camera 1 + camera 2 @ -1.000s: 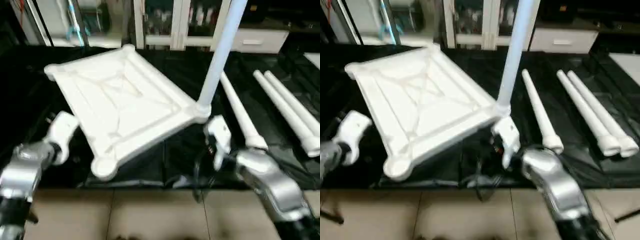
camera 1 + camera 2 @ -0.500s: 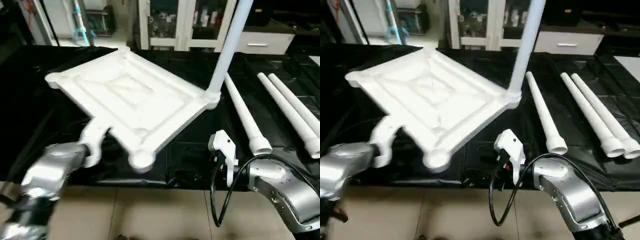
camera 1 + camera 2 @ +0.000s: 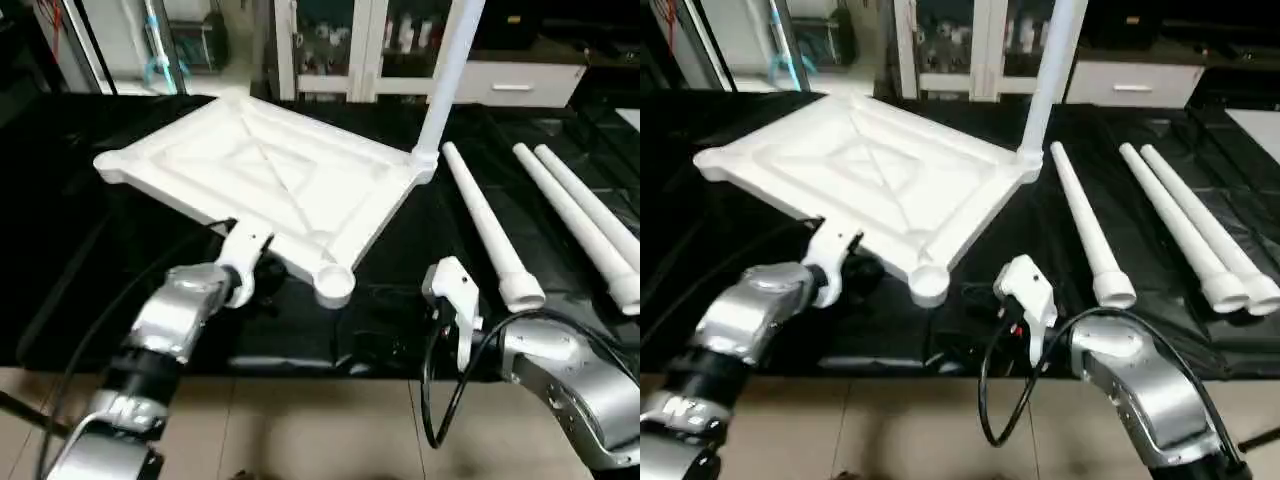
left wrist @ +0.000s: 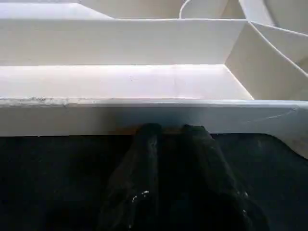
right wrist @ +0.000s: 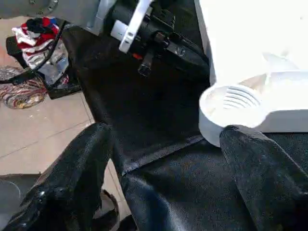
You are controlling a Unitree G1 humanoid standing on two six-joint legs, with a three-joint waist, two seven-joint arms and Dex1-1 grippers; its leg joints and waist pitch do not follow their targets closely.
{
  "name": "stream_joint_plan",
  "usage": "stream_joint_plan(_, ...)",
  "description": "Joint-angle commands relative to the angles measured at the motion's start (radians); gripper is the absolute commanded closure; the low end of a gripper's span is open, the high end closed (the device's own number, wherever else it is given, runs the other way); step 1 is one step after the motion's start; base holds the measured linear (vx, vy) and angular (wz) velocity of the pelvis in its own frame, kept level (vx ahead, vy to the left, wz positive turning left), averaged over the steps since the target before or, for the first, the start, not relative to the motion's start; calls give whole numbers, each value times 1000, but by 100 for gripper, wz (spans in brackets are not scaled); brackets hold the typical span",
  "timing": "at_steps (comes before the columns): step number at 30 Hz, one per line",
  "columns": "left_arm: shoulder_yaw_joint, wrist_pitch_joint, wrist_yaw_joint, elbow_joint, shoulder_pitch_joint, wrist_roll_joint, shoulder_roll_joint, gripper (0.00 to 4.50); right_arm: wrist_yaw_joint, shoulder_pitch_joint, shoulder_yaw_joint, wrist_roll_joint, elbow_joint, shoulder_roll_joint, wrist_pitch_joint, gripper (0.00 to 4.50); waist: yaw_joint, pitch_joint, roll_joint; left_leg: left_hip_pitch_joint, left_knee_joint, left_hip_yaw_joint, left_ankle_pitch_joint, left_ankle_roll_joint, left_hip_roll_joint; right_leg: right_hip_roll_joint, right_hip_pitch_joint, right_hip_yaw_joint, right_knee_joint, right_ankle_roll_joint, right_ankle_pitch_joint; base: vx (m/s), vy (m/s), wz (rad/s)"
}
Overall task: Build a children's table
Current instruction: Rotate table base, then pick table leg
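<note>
Standing in the top's (image 3: 270,180) right socket, one leg (image 3: 447,75); left gripper (image 4: 171,132) narrow, right gripper (image 5: 163,168) wide.

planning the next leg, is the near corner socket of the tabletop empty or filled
Empty. The near corner socket shows an open threaded bore with nothing in it; one leg stands upright in the right corner of the tabletop.

A black-draped bench (image 3: 60,230) is backed by glass-fronted cabinets (image 3: 340,45), and striped cloth (image 5: 36,36) is heaped on the tiled floor (image 3: 300,430).
</note>
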Motion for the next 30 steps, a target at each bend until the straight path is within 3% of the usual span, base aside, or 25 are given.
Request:
stream_joint_plan(1,-24,-49,21,47,-32,22,-35,351,-11,-4,-22,-5,-10,-8,6,62,-2,-67,3,13,-72,-25,-151,58,46,-49,48,40,-66,-203,-143,0,0,0)
stream_joint_plan(3,-24,-107,52,91,-45,30,-86,351,-23,-8,-30,-2,-6,-2,5,62,-1,-66,2,11,-73,-26,-162,55,47,-52,50,41,-69,-196,-160,0,0,0)
stream_joint_plan(10,-42,-144,51,54,-24,23,-121,351,-46,-7,-33,-10,-15,9,-2,62,-1,-70,3,6,-70,-28,-131,69,49,-54,54,40,-62,-208,-105,0,0,0)
stream_joint_plan(13,-36,-102,31,-87,36,6,-89,351,-81,2,-51,-21,-28,16,-11,62,-5,-69,9,4,-70,-28,-122,79,49,-53,54,38,-60,-219,-94,0,0,0)
stream_joint_plan(14,-28,-68,12,-197,88,-9,-61,351,-116,3,-70,-29,-31,24,-11,62,-5,-71,9,5,-70,-30,-120,75,53,-57,57,39,-56,-222,-88,0,0,0)
stream_joint_plan(15,-24,-54,3,-245,112,-16,-49,351,-131,3,-79,-32,-32,28,-10,62,-11,-68,12,1,-75,-31,-124,72,55,-57,56,38,-57,-223,-106,0,0,0)
stream_joint_plan(16,-3,-19,-16,-381,185,-41,-22,351,-183,-5,-102,-46,-24,33,13,62,-15,-68,12,7,-74,-28,-145,65,54,-53,52,37,-61,-219,-136,0,0,0)
stream_joint_plan(17,5,-17,-22,-429,212,-51,-14,351,-218,-15,-110,-66,-10,36,24,62,-22,-64,14,1,-78,-29,-147,56,54,-53,55,37,-61,-216,-158,0,0,0)
stream_joint_plan(20,24,-15,-21,-504,252,-69,-8,351,-289,-39,-133,-98,24,52,45,62,-28,-61,13,11,-78,-24,-201,38,47,-44,44,36,-73,-189,-247,0,0,0)
stream_joint_plan(24,73,-78,31,-560,296,-86,-41,351,-450,-119,-199,-139,136,97,81,62,-28,-57,12,11,-82,-25,-232,12,45,-43,38,38,-82,-149,-314,0,0,0)
stream_joint_plan(25,76,-84,49,-551,293,-75,-45,350,-490,-154,-219,-143,187,107,89,34,-32,-57,10,11,-81,-24,-227,6,42,-41,37,37,-79,-152,-305,0,0,0)
stream_joint_plan(28,72,-81,62,-550,289,-64,-40,350,-534,-209,-240,-152,266,112,106,27,-36,-64,11,10,-76,-23,-183,3,39,-37,40,37,-72,-153,-238,0,0,0)
stream_joint_plan(30,53,-54,11,-555,262,-81,-16,350,-544,-311,-249,-156,406,95,142,10,-36,-68,12,10,-71,-22,-152,13,36,-37,42,37,-66,-161,-198,0,0,0)
